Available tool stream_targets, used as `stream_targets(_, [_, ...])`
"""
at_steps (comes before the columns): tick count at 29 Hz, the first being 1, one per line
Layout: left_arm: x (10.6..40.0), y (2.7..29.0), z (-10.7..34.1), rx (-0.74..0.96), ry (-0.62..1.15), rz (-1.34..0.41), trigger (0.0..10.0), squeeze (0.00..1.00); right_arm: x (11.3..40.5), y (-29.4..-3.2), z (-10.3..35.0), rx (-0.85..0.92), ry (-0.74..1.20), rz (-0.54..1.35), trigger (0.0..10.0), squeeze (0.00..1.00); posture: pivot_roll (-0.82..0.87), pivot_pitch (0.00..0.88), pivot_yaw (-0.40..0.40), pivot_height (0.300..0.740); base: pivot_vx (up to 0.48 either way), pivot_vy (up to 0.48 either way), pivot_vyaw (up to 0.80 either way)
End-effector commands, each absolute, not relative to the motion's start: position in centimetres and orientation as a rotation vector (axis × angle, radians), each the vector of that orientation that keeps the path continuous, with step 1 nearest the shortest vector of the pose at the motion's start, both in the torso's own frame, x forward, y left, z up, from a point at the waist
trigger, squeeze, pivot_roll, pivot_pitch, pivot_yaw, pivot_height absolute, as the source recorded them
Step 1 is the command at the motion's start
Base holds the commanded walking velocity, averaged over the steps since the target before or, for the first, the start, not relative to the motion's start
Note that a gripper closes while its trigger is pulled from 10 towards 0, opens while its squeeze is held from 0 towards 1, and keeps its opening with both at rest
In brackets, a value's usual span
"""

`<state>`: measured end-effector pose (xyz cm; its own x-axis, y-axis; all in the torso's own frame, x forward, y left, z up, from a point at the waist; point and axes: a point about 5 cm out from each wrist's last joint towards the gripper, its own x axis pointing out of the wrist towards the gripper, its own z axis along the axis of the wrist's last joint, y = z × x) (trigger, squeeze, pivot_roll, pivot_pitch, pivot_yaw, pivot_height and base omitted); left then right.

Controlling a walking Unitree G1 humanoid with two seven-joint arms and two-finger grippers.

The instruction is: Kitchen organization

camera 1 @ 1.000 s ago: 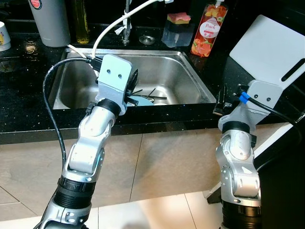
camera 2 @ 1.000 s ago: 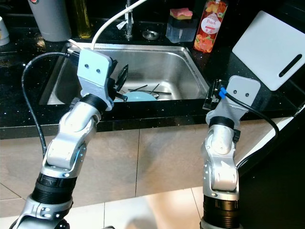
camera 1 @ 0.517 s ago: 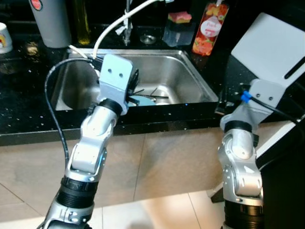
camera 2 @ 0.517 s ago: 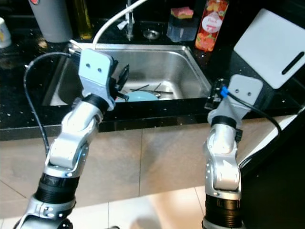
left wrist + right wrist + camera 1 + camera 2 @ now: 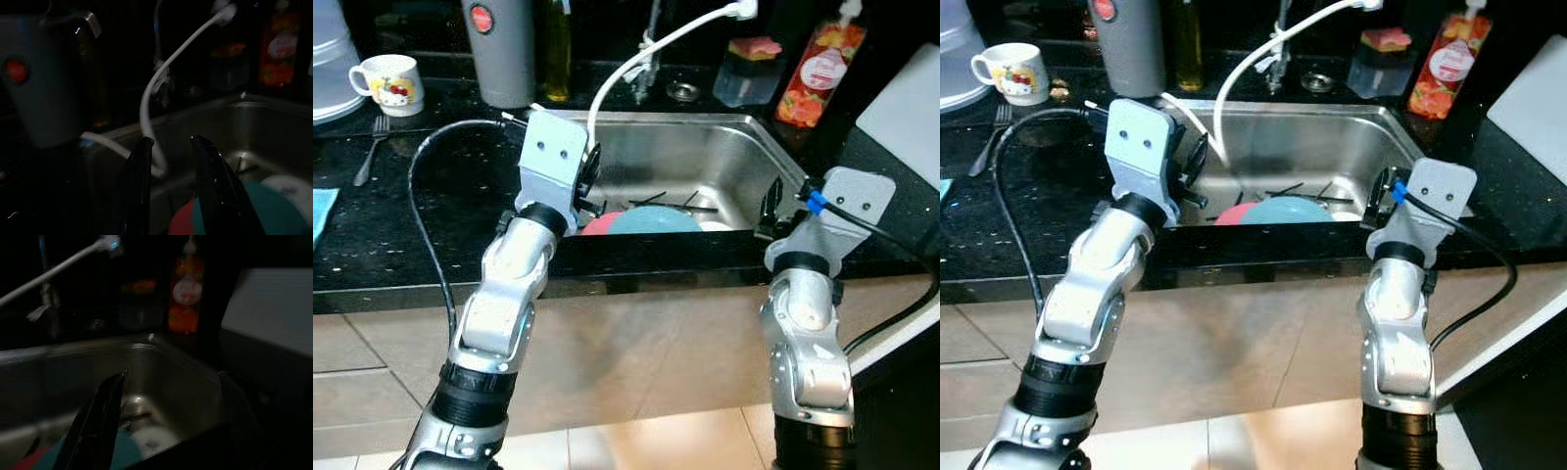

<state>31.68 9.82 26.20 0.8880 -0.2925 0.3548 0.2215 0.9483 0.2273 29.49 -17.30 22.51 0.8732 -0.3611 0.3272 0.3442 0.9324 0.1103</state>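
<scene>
Head views are moderately lit and slightly soft, with glare on the steel sink (image 5: 705, 162) toward 12 o'clock and sparkle on the black worktop (image 5: 382, 235). Both wrist views are very dark, grainy and blurred.

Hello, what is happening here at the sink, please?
The robot stands at a steel sink with both arms raised over its front edge. The left gripper is open and empty above a teal plate and a red one lying in the basin. The right gripper hovers at the sink's right corner, holding nothing.

White hose (image 5: 636, 64) crosses sink (image 5: 744, 147) — plates (image 5: 651, 219) below
</scene>
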Motion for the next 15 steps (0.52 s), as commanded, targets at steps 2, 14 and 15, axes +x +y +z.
stream_targets(2, [31.73,9.51,26.21,0.202,-0.396,-0.279,10.0,0.00,29.45,-17.52,22.60,0.042,-0.353,-0.379,10.0,0.00,0.18,0.038,-0.079,0.740,0.000,0.000,0.00])
stream_targets(14, [31.80,9.44,26.18,0.215,-0.393,-0.282,10.0,0.00,29.45,-17.53,22.61,0.043,-0.352,-0.381,10.0,0.00,0.18,0.039,-0.077,0.740,0.000,0.000,0.00])
stream_targets(15, [31.80,9.44,26.18,0.215,-0.393,-0.282,10.0,0.00,29.45,-17.53,22.61,0.043,-0.352,-0.381,10.0,0.00,0.18,0.039,-0.077,0.740,0.000,0.000,0.00])
